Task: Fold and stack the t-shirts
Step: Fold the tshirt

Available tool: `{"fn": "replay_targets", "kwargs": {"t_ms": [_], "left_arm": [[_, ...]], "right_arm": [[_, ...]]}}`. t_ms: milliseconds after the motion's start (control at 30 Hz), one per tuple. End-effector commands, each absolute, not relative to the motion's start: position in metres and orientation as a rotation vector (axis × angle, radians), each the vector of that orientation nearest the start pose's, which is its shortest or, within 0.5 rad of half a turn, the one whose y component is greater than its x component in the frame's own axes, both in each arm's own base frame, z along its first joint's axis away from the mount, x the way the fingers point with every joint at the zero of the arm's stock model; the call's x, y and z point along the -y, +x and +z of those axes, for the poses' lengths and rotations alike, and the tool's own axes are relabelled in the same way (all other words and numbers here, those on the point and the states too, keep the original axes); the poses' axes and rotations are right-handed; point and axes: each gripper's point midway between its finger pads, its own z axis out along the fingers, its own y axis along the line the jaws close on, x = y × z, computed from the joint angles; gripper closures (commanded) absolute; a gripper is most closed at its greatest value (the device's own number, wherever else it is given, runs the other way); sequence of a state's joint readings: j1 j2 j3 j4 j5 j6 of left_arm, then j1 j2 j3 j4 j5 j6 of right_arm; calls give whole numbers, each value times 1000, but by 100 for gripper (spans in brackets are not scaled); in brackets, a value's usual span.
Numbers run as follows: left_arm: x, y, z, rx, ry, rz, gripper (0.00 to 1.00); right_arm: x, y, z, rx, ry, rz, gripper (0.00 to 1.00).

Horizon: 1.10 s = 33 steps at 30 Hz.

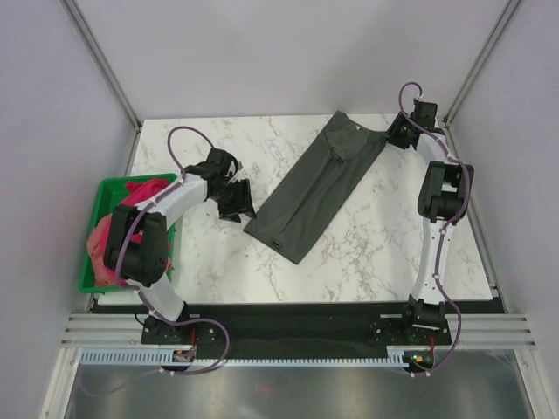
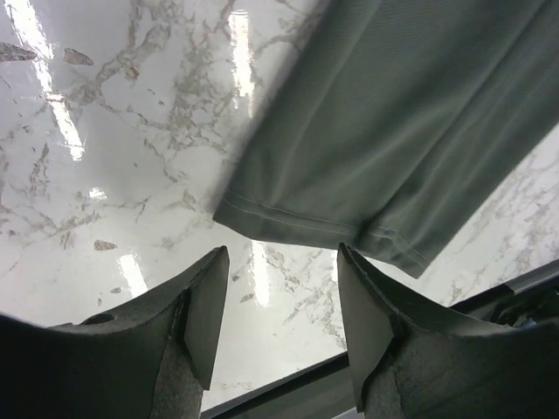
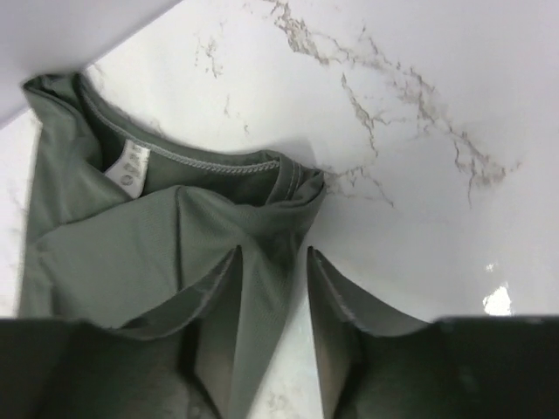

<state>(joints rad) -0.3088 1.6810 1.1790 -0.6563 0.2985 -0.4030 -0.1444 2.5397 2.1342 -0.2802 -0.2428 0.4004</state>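
A dark charcoal grey t-shirt (image 1: pixel 319 188) lies folded into a long strip, running diagonally from the table's middle to its far right. My left gripper (image 1: pixel 238 202) hovers open just beside the strip's lower hem end (image 2: pixel 288 218), with bare marble between its fingers (image 2: pixel 282 253). My right gripper (image 1: pixel 395 135) sits at the collar end. Its jaws (image 3: pixel 273 253) stand apart, a fold of the grey cloth (image 3: pixel 157 236) lies between them, and the collar label (image 3: pixel 131 170) shows. A magenta-pink t-shirt (image 1: pixel 147 188) and a paler pink one (image 1: pixel 103 244) lie bunched in the bin.
A green plastic bin (image 1: pixel 92 284) sits at the table's left edge, partly under my left arm. White walls close in the back and both sides. A black strip (image 2: pixel 288 384) runs along the near table edge.
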Motion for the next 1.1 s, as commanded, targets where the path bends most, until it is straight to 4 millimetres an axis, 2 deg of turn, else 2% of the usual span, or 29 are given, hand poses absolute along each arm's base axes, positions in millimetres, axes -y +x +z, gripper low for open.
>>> {"fn": "replay_targets", "kwargs": {"t_ms": [0,33,67,100,133,167,200,233,267,300,333,367,400,433,467,500,567,600,667,733,767,800,933,1033,1067], "left_arm": [[166,331,63,-2820,-12,-524,39],[166,334,62,-2836,1,-508,39],[162,336,51,-2863,5,-467,39],[159,337,45,-2876,6,-443,39],[159,340,43,-2881,10,-432,38],[158,340,38,-2892,21,-422,38],[159,338,27,-2922,30,-426,38],[163,339,24,-2931,49,-453,39],[168,335,22,-2952,71,-503,39],[170,335,19,-2959,76,-516,40],[170,333,16,-2969,77,-518,43],[165,332,13,-2980,71,-484,46],[163,332,13,-2979,66,-464,51],[160,326,10,-2996,58,-446,65],[157,322,9,-3008,38,-430,71],[157,313,10,-3020,29,-445,78],[162,301,12,-3039,4,-511,83],[164,288,10,-3067,-3,-550,86],[167,276,15,-3074,-9,-616,88],[164,260,13,-3100,-22,-626,89],[163,256,18,-3089,-40,-619,88],[161,250,20,-3090,-45,-617,86],[154,232,22,-3090,-57,-607,50],[148,234,25,-3064,-47,-561,39],[148,237,27,-3055,-41,-552,39]], "right_arm": [[19,623,81,-2234,580,517,54],[13,613,116,-2196,583,533,47],[4,588,95,-2263,635,545,45],[-9,574,97,-2274,692,573,43],[-17,559,126,-2240,702,582,40],[-27,543,128,-2250,742,593,39],[-49,509,97,-2328,769,587,39],[-60,492,124,-2285,781,608,38],[-73,459,98,-2356,806,595,38],[-98,443,100,-2372,764,612,38],[-109,429,118,-2333,767,635,38],[-118,403,100,-2387,777,627,38],[-139,385,97,-2416,751,645,38],[-145,373,106,-2391,744,653,39],[-150,351,89,-2422,805,647,40],[-167,336,94,-2425,768,673,40],[-173,312,78,-2448,805,643,41],[-189,299,82,-2453,757,661,41],[-197,283,72,-2465,733,628,41],[-215,265,67,-2495,697,637,41],[-219,260,63,-2503,687,625,41],[-232,250,61,-2520,648,629,41],[-252,224,40,-2594,600,577,42],[-263,204,30,-2604,576,564,42],[-267,201,30,-2602,562,575,42]]}}
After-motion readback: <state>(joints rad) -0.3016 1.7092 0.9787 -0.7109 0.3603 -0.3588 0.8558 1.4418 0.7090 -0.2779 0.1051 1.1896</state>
